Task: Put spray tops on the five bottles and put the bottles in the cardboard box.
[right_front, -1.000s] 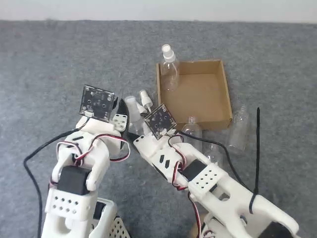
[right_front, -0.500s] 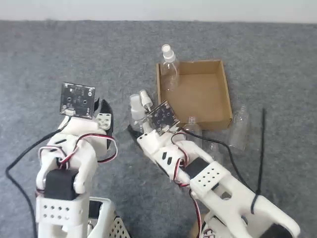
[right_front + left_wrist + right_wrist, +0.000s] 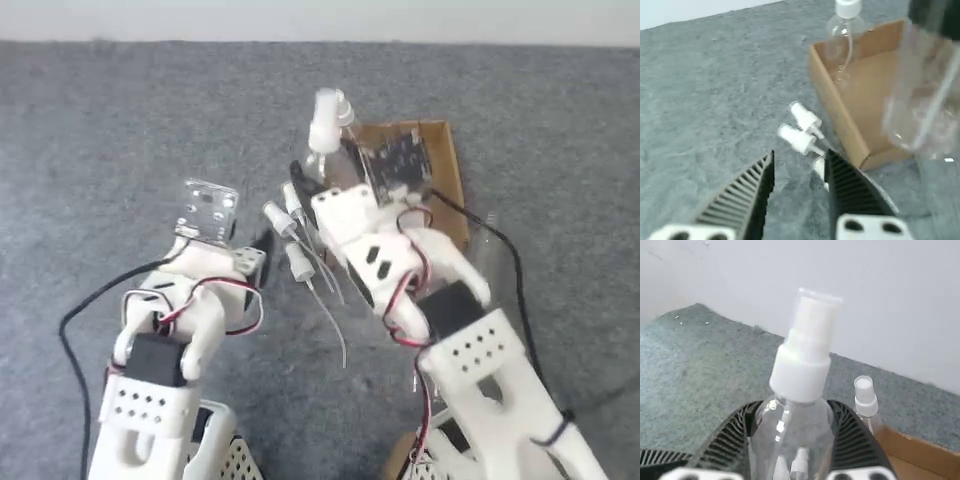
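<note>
At 10 o'clock of the cardboard box (image 3: 867,80), the right gripper (image 3: 796,445) clasps a capped bottle (image 3: 801,372) by its body, which looks light, slick and probably squashable; the left gripper (image 3: 800,161) is partly open above spray tops (image 3: 802,136).

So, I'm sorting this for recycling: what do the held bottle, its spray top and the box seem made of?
Bottle in the right hand: likely clear plastic, could be glass; see-through, glossy. Spray top: white opaque plastic, smooth. Box: brown cardboard, matte.
</note>
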Motion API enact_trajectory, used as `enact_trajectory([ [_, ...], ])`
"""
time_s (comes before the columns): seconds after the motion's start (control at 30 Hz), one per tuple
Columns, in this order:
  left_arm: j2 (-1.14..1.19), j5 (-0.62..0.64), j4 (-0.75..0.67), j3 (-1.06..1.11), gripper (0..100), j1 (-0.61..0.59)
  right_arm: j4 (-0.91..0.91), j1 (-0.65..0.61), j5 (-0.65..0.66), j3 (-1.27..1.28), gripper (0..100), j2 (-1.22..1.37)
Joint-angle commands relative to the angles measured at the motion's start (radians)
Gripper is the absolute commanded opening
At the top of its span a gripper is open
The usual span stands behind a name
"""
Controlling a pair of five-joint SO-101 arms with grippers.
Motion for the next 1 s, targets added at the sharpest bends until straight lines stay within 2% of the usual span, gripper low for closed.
enact_trajectory([
  [0.0,-0.003,0.000,-0.021,0.004,19,0.031,0.039,0.008,-0.009,-0.189,0.6,0.133],
  [0.3,-0.003,0.002,-0.023,0.004,23,0.029,0.038,0.007,-0.014,-0.285,0.6,0.298],
  [0.6,-0.003,0.002,-0.017,0.007,26,0.094,0.039,-0.041,-0.014,-0.282,0.6,0.312],
  [0.83,-0.003,0.000,-0.026,0.012,26,0.092,0.076,-0.048,-0.014,-0.269,0.6,0.303],
  [0.97,-0.003,-0.005,-0.103,0.064,26,0.091,0.154,-0.071,-0.014,-0.265,0.6,0.243],
])
